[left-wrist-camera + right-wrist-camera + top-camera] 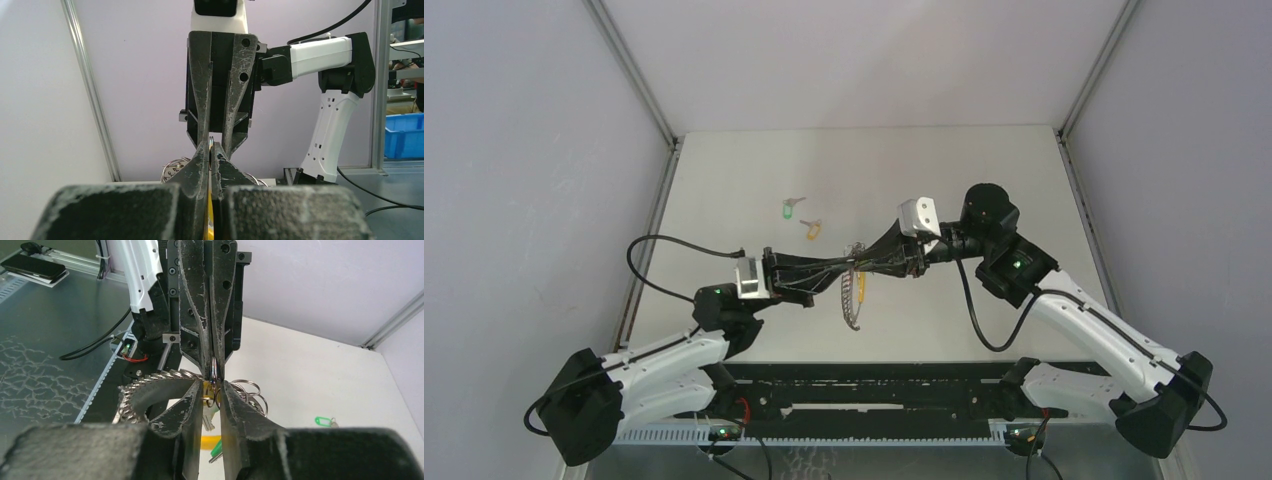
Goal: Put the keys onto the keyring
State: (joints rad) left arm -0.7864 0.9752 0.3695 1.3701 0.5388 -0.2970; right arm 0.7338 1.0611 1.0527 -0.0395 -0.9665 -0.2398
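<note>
Left gripper (210,150): clamped shut on the keyring (852,300) — frame centre, its chain dangling below.
Right gripper (212,387): jaws slightly apart with the keyring between them; grip unclear.
Keys: green-tagged key (788,211) and orange-tagged key (812,229) lie upper left of centre — third not made out.

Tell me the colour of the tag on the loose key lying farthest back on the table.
Green; the key tag shows best in the top external view.

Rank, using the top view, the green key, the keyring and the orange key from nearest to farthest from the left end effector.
1. Keyring, at the left end effector's tips.
2. Orange key, up-left of the tips.
3. Green key, just beyond the orange one.
</note>
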